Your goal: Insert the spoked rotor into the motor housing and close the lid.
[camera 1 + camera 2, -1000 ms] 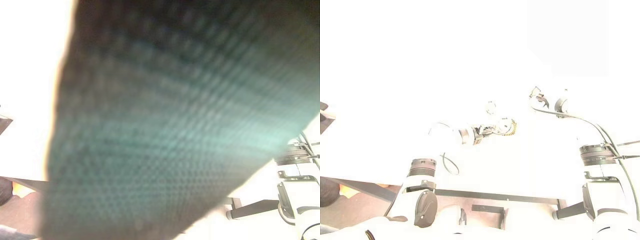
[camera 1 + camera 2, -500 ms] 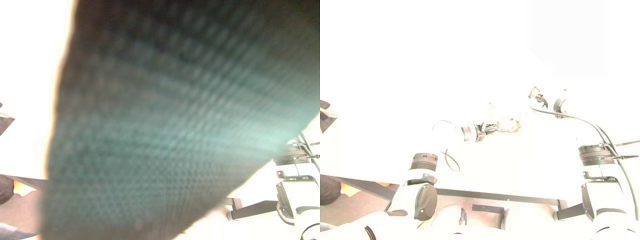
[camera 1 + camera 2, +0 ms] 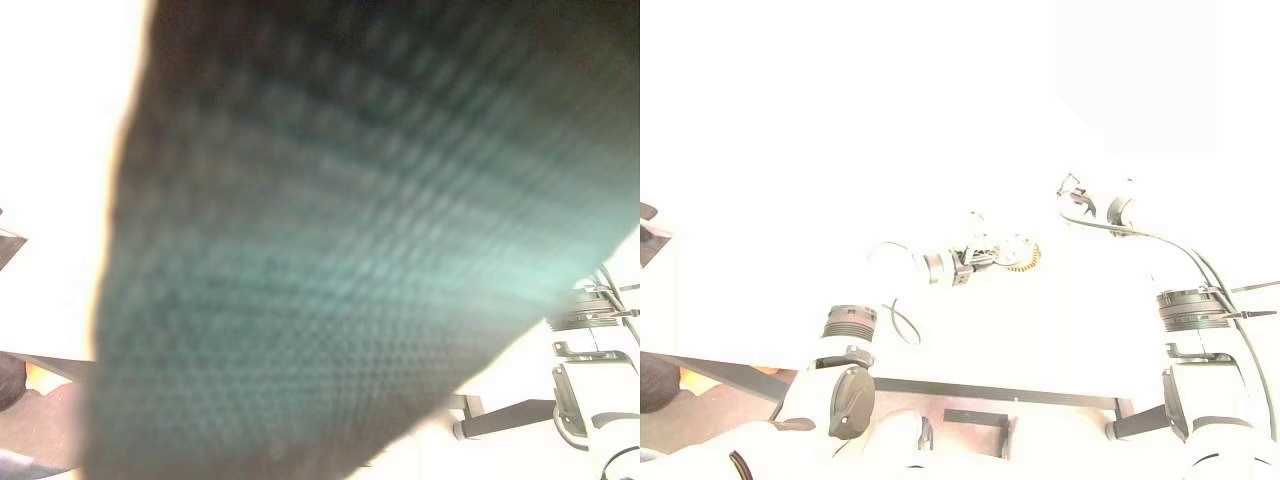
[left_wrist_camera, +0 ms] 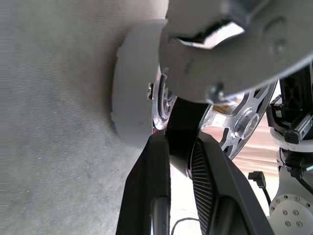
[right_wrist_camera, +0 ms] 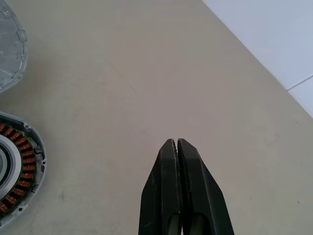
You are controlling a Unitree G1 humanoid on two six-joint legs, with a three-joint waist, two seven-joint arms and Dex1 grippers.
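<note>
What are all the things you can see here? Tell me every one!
Spoked rotor: one, silver, clamped in the left gripper above the table.
Motor housing: one, grey with orange copper coils, lying on the table.
Lid: one, grey, flat on the table beside the housing, apart from it.
Table: one, beige.
Dark woven strap: one, blackish green, right against the left eye.
Left gripper: black fingers shut on the rotor's dark rim.
Right gripper: black fingers shut, empty, above bare table.
</note>
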